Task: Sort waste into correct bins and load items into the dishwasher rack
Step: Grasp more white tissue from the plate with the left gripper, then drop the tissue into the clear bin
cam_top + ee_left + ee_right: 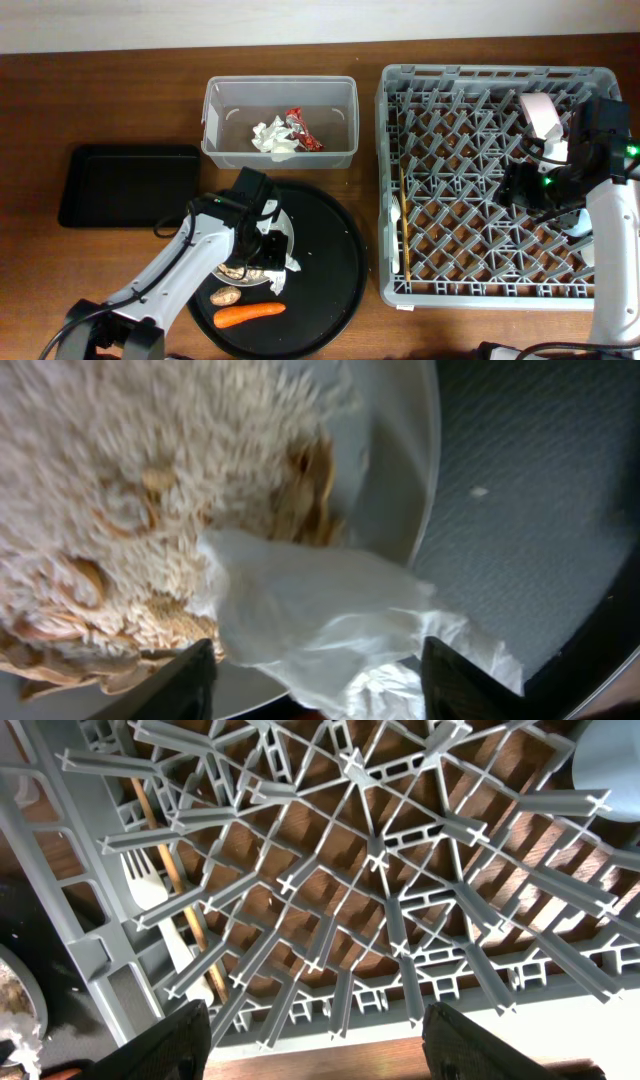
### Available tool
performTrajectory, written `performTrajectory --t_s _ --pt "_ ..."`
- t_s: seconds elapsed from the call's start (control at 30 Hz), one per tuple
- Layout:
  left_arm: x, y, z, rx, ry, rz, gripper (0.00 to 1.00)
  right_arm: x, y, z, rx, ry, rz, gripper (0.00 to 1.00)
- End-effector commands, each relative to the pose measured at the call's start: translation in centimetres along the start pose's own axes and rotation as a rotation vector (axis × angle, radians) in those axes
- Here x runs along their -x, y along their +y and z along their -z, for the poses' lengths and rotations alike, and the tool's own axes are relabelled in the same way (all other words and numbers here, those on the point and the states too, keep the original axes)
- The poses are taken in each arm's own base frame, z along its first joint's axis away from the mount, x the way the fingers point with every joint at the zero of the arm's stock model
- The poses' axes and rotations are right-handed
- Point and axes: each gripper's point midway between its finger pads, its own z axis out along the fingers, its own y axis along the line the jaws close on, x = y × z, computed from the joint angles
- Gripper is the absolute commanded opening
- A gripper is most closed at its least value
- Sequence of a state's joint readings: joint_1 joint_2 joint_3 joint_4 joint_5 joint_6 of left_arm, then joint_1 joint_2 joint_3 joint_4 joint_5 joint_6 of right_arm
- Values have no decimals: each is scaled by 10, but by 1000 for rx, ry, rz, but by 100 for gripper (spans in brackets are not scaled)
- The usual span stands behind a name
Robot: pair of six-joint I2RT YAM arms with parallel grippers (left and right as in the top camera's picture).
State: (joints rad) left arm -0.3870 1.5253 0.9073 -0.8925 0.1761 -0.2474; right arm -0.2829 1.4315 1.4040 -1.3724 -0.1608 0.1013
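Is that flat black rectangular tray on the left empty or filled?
Empty. From overhead, the black tray shows only bare bottom; tissue and red wrapper lie in the clear tub.

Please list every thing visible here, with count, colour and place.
rack: one, grey, right side
fork: one, white, rack's left edge
chopsticks: count unclear, wooden, beside fork
pale item: one, whitish, rack's far right
tub: one, clear, far centre
tub tissue: one, white, in tub
wrapper: one, red, in tub
rectangular tray: one, black, left
round tray: one, black, near centre
plate: one, white, on round tray
rice: heap, white, on plate
plate tissue: one, white, on plate's edge
carrot: one, orange, on round tray
lump: one, brown, beside carrot
left gripper: one, black, open over plate tissue
right gripper: one, black, open above rack
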Motion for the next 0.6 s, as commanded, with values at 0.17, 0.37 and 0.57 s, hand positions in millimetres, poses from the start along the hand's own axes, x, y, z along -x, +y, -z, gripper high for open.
performTrajectory --t_s 0.17,0.37,0.57 --pt "6 -7 4 -27 -26 -11 1 0 1 1 11 -2 4 72" --pt "69 -33 147 -35 -419 -63 0 0 1 1 11 -2 4 72" --pt "163 -19 196 112 -829 -13 0 0 1 1 12 -2 4 72"
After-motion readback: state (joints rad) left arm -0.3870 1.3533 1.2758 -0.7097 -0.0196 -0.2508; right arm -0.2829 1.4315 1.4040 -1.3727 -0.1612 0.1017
